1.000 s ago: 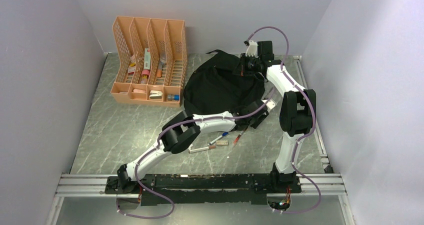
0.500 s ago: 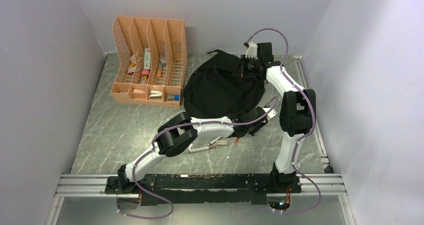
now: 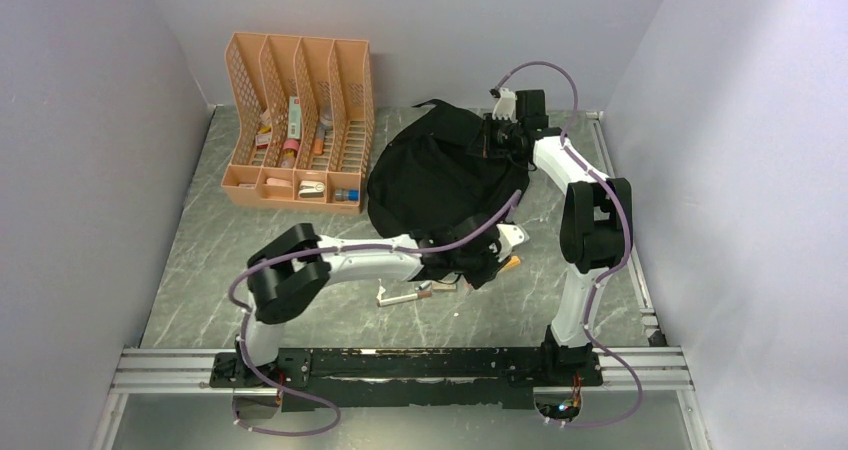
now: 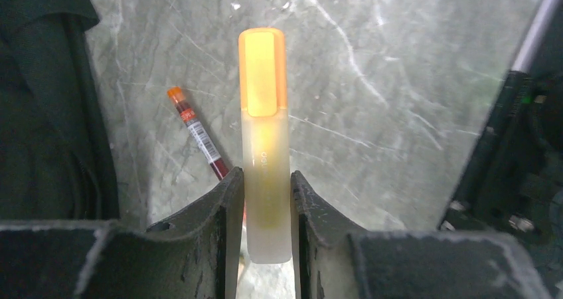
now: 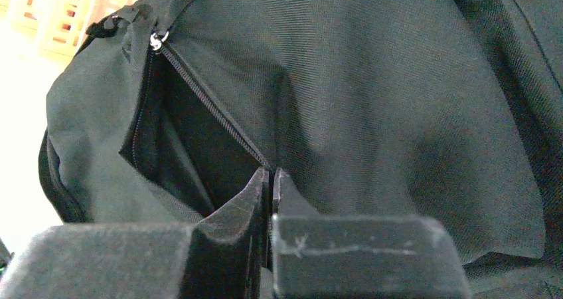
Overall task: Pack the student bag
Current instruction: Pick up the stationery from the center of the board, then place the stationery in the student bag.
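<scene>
A grey marbled table (image 3: 250, 240) carries the student bag (image 3: 440, 175), a black dome of fabric lying directly under the right gripper (image 3: 492, 140) and just beyond the left gripper (image 3: 492, 260). An orange desk organizer (image 3: 300, 120) stands well off to the left of both tools, beside the bag's far-left flank.

The right gripper (image 5: 271, 179) is pinched nearly closed on the bag's cloth (image 5: 398, 99), its jaws meeting where the zipper line ends. To the left of its fingers a pocket mouth (image 5: 179, 146) gapes dark, with the zipper pull (image 5: 157, 41) at the opening's far corner.

The left gripper (image 4: 265, 199) clamps an orange highlighter (image 4: 264, 113) by its pale barrel, the capped end pointing straight out ahead of the jaws. The highlighter hangs above bare tabletop, the bag's edge (image 4: 40, 113) to the fingers' left. A red pen (image 4: 196, 134) lies on the table just left of the held highlighter, between it and the bag.
</scene>
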Robot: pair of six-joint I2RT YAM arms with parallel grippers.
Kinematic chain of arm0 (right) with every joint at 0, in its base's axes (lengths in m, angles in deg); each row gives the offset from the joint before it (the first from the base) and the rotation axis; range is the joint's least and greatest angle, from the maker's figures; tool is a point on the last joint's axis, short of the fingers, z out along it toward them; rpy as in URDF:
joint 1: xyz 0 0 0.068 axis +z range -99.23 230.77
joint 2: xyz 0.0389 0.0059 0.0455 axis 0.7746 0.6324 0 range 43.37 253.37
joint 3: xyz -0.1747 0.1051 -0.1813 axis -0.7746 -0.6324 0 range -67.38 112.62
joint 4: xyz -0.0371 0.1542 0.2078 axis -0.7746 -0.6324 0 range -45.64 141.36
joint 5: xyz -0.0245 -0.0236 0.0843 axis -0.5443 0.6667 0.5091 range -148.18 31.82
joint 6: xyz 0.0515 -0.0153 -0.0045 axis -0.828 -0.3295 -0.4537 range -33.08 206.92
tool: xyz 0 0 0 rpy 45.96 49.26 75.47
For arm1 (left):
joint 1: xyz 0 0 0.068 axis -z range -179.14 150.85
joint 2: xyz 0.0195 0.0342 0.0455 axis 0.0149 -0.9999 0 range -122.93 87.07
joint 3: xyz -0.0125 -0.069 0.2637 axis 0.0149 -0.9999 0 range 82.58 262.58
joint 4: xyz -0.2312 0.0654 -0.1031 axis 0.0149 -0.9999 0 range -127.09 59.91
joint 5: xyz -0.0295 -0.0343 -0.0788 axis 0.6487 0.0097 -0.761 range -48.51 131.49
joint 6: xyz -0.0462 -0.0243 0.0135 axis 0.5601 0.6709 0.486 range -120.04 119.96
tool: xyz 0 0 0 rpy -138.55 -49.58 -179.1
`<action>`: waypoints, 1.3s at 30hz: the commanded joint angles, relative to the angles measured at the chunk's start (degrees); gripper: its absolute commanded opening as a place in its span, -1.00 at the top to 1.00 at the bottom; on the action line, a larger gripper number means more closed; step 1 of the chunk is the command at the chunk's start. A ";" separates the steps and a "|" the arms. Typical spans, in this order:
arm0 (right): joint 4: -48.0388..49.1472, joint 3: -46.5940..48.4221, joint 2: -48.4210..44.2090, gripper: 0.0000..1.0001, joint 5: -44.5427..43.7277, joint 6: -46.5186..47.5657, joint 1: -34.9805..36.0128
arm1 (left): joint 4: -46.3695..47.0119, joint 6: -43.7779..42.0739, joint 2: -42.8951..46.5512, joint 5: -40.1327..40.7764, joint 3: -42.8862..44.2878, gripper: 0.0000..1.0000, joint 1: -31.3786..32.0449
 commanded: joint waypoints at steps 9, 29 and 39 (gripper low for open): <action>3.73 -4.15 -4.31 1.00 0.56 0.81 -1.22 | 5.52 8.32 18.62 1.88 -17.30 0.84 -4.21; 15.24 -13.03 -14.21 1.00 -7.64 2.44 4.33 | -9.13 17.09 13.16 1.42 3.76 0.90 -27.34; 17.38 -14.36 -15.11 1.00 -9.85 2.00 5.35 | -17.59 20.33 3.37 -3.39 18.08 0.90 -28.05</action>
